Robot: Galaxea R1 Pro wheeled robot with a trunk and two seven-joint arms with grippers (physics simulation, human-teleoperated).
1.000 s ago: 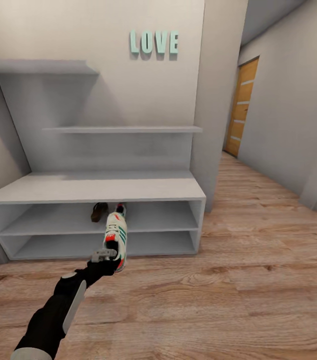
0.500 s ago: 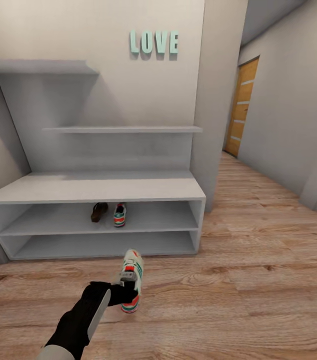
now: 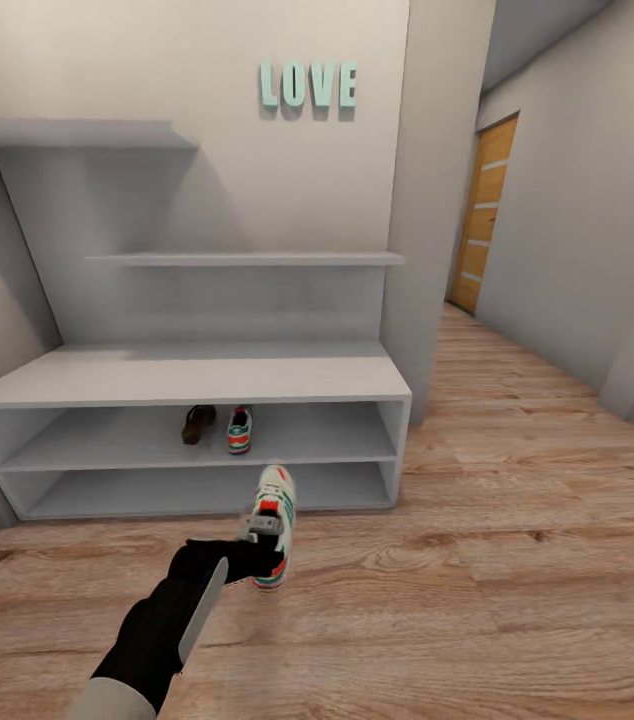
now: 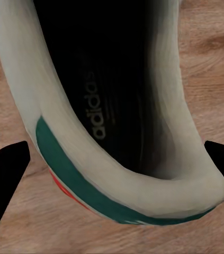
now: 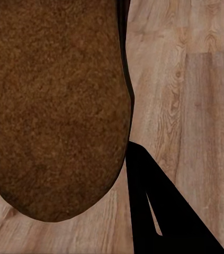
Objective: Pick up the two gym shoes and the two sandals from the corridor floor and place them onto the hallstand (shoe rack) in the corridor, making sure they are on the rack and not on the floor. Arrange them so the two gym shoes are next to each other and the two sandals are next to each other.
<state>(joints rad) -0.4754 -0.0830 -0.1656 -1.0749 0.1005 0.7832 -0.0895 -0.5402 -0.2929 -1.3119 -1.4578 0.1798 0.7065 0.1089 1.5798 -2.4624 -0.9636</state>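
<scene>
The left gripper (image 3: pixel 262 528) hangs low over the corridor floor (image 3: pixel 517 560) in front of the hallstand (image 3: pixel 187 375), closed on the heel end of a gym shoe (image 3: pixel 273 520) whose toe points away from the arm toward the rack. In the left wrist view that gym shoe (image 4: pixel 117 121) sits between the dark fingertips (image 4: pixel 3 174), which stand wide at either edge with the heel collar and the shoe's dark inside between them; whether the pads press on the shoe is hidden. Beyond the left gripper and a little to its left, on the upper of the two low shelves, a sandal (image 3: pixel 198 423) stands just beside the second gym shoe (image 3: pixel 240 430), the sandal on the left, both heel-out. Above them are the bench top, the stepped upper shelves and the teal LOVE letters (image 3: pixel 308 84) on the wall. Farther right is a wooden door (image 3: pixel 482 215). In the right wrist view a brown sandal (image 5: pixel 53 106) lies close against the right gripper's dark finger (image 5: pixel 159 211) over the planks; how far that gripper is parted I cannot tell.
</scene>
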